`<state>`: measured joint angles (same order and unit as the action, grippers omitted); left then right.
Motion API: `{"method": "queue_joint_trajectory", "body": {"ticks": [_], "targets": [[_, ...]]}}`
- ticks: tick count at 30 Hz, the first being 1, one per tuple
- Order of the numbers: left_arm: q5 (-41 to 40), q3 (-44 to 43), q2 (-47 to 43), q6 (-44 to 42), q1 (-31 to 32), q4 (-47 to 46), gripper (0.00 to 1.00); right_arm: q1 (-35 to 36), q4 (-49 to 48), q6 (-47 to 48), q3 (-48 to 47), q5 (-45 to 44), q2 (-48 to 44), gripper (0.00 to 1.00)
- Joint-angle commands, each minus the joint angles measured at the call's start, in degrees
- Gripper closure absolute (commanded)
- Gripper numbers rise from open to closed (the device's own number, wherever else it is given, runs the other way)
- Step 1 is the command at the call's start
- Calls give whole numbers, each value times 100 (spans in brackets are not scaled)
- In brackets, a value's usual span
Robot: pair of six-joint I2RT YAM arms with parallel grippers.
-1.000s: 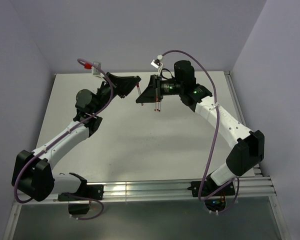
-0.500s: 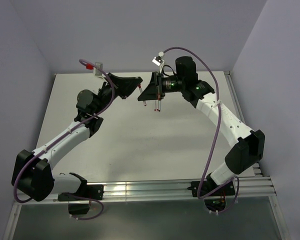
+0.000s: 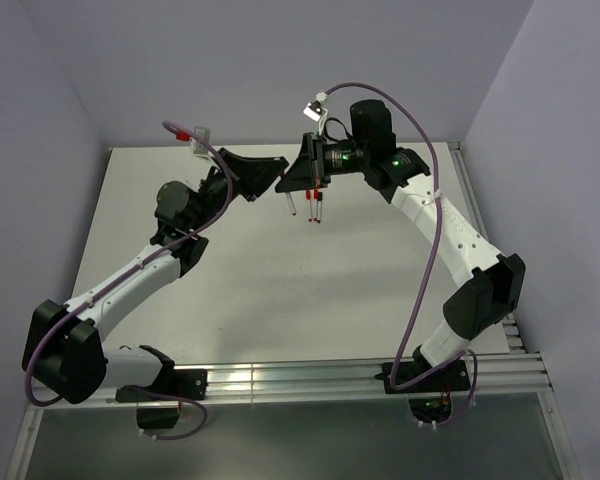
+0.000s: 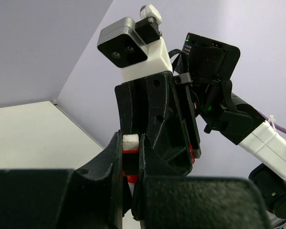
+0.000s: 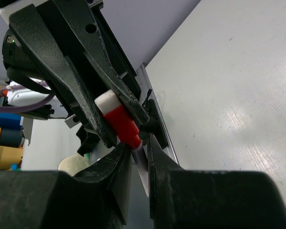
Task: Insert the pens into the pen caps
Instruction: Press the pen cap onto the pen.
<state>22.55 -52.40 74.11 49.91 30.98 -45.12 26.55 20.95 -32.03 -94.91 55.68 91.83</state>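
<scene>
My left gripper [image 3: 276,177] is shut on a red pen cap with a white end [image 4: 130,153], held high over the far middle of the table. My right gripper [image 3: 289,184] faces it tip to tip and is shut on a thin white pen [image 5: 144,162]. In the right wrist view the pen's tip meets the mouth of the red cap [image 5: 120,122]. In the top view a thin white pen with a red lower end [image 3: 290,204] hangs slanted just under the meeting fingertips. Two more pens [image 3: 316,212] lie side by side on the table [image 3: 280,290].
The right gripper's black body and camera [image 4: 155,102] fill the space in front of my left gripper. Purple cables arch over both arms [image 3: 425,230]. The side walls stand close, and a metal rail [image 3: 310,378] runs along the near table edge.
The right gripper has lifted a little toward the far wall and drawn nearer the left one. The cap and the pen still meet. The two pens on the table have not moved.
</scene>
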Motion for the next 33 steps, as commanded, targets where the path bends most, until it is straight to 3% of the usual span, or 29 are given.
{"method": "queue_joint_trajectory", "body": {"ticks": [1,9,14,20,33], "targets": [[3924,696,86,63,1164,1770,100,-747,-2948,-453,-1231,-2202,89,100],[3889,661,25,28,1200,1805,100,-809,-2930,-479,-1311,-2202,151,100],[3503,380,-89,-288,1182,2349,100,-818,-2956,-471,-1074,-2123,54,100],[2984,2,-142,-307,823,2579,100,-809,-3088,-523,-696,-1886,-121,83],[2940,-490,42,28,136,2130,100,-791,-3335,-576,43,-1534,-473,65]]}}
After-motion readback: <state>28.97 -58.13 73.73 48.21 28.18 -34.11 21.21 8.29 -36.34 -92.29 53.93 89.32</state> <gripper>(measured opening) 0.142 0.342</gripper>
